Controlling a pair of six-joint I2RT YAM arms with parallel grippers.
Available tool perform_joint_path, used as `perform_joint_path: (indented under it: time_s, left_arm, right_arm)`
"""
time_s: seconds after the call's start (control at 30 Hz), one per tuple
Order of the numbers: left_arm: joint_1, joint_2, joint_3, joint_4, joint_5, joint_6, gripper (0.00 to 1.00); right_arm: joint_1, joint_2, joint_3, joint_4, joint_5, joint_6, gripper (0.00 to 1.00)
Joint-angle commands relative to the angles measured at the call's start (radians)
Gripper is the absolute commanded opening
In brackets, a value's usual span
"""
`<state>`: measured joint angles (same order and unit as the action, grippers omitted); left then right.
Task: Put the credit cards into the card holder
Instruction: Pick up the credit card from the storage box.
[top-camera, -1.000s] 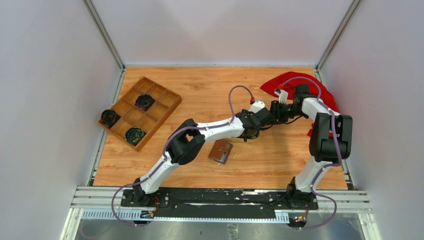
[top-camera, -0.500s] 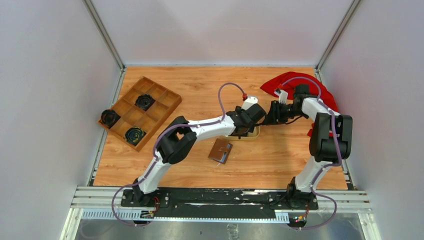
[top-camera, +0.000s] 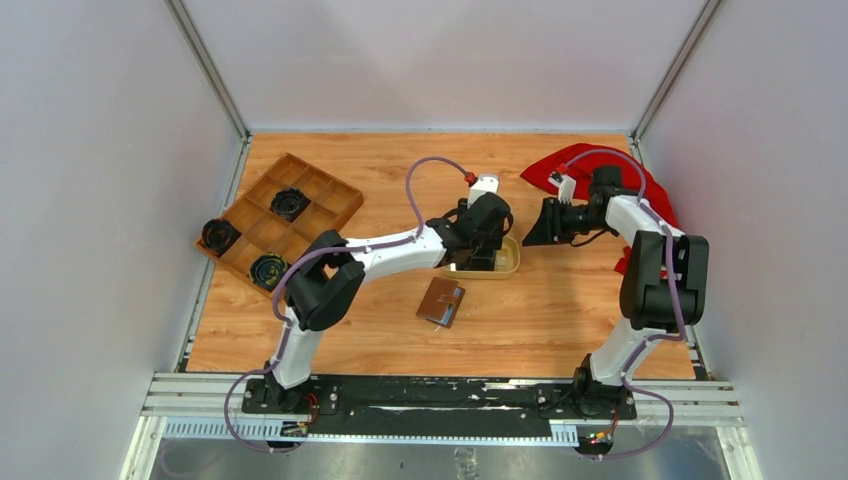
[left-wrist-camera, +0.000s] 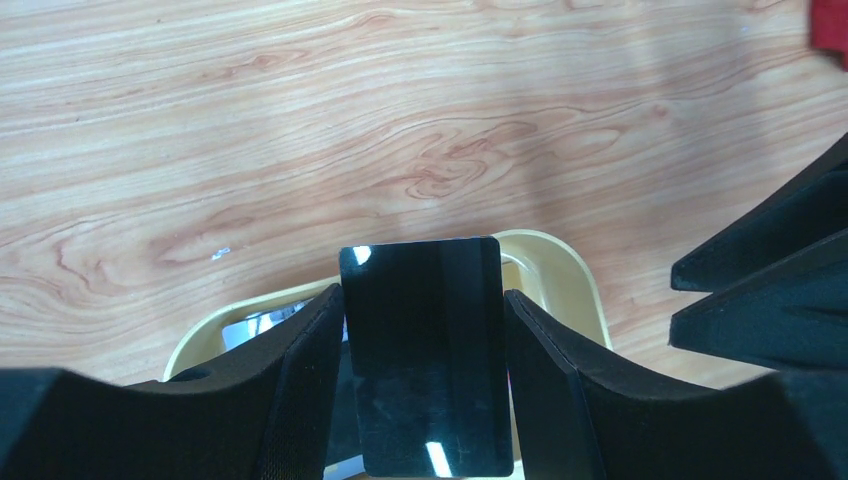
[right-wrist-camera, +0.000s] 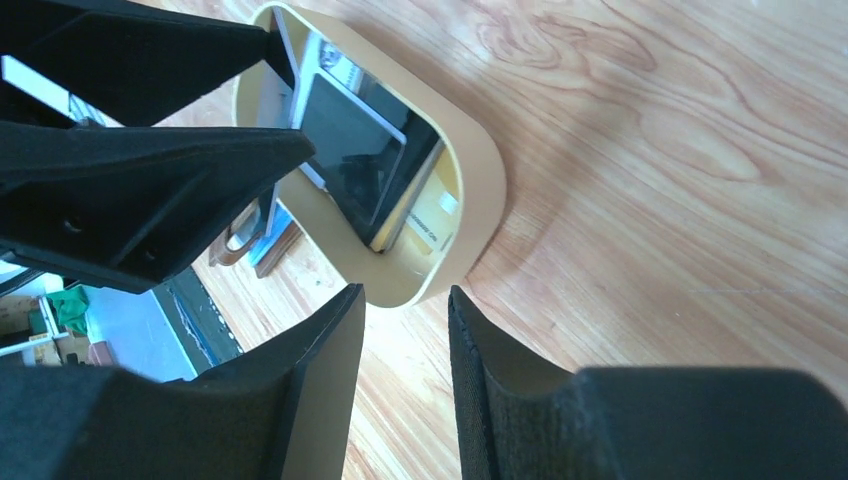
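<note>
- Left gripper (left-wrist-camera: 422, 298) is clamped on the black card (left-wrist-camera: 425, 360), one finger on each long edge and the card's glossy face to the wrist camera.
- We see that card over the tan dish (left-wrist-camera: 565, 275). We cannot tell whether its lower edge touches anything in the dish.
- More cards (right-wrist-camera: 355, 150) lie stacked in the dish, a dark one on top and whitish printed ones under it.
- Right gripper (right-wrist-camera: 403, 300) has its jaws parted with nothing between them. It hangs just off the dish rim at about 2 o'clock in the top view, clear of the left gripper.
- The card holder (top-camera: 441, 301) lies flat on the table (top-camera: 400, 170) at about 7 o'clock from the dish, near it but not touching. Neither gripper is on it.
- The wooden tray (top-camera: 320, 215) is at 10 o'clock on the table, well apart from the dish.
- A red cloth (top-camera: 560, 170) is at 2 o'clock, behind the right arm.
</note>
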<state>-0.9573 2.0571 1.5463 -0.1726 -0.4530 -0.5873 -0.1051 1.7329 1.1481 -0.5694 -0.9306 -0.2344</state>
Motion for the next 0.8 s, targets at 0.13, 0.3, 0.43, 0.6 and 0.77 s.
perform_joint_path:
  time_s: [0.13, 0.3, 0.43, 0.6, 0.77]
  left_arm:
    - [0.068, -0.104, -0.113, 0.169, 0.192, -0.096, 0.44]
    - [0.1, -0.13, -0.16, 0.206, 0.309, -0.148, 0.44]
    - [0.114, -0.147, -0.21, 0.259, 0.407, -0.164, 0.45]
    - [0.129, -0.138, -0.243, 0.296, 0.466, -0.154, 0.46]
    - [0.152, -0.135, -0.302, 0.37, 0.511, -0.162, 0.47]
  right_arm:
    - [-0.006, -0.078, -0.004, -0.038, -0.207, -0.075, 0.41]
    - [0.0, -0.086, -0.003, -0.089, -0.309, -0.138, 0.41]
    - [0.019, -0.068, 0.013, -0.153, -0.362, -0.198, 0.41]
    - [0.073, -0.044, 0.02, -0.162, -0.343, -0.199, 0.41]
    - [0.098, -0.016, 0.027, -0.152, -0.318, -0.174, 0.41]
